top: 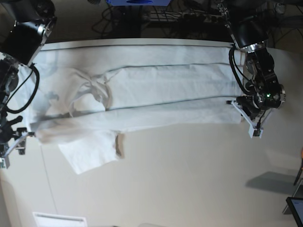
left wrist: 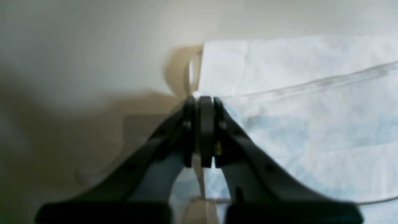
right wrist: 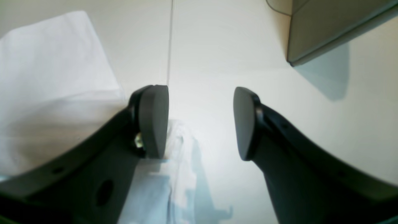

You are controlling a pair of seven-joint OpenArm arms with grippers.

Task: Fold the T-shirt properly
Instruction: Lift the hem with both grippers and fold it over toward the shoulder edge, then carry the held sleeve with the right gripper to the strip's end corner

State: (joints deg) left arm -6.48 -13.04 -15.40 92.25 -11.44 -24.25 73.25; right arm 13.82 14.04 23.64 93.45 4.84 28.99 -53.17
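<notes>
white cotton: the T-shirt lies in a long band across the table, one end at each gripper
left gripper: pinched tight on the hem edge, cloth right between the fingers
right gripper: jaws apart, nothing held, shirt just beside one finger
risk: one-sided pull could drag the fold crooked

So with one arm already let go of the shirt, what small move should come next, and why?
Probably closing the right gripper on the shirt: the left gripper's jaws are shut on the T-shirt hem, while the right gripper stands open with nothing between its jaws. The long fold is still held up at the left gripper's end.
</notes>
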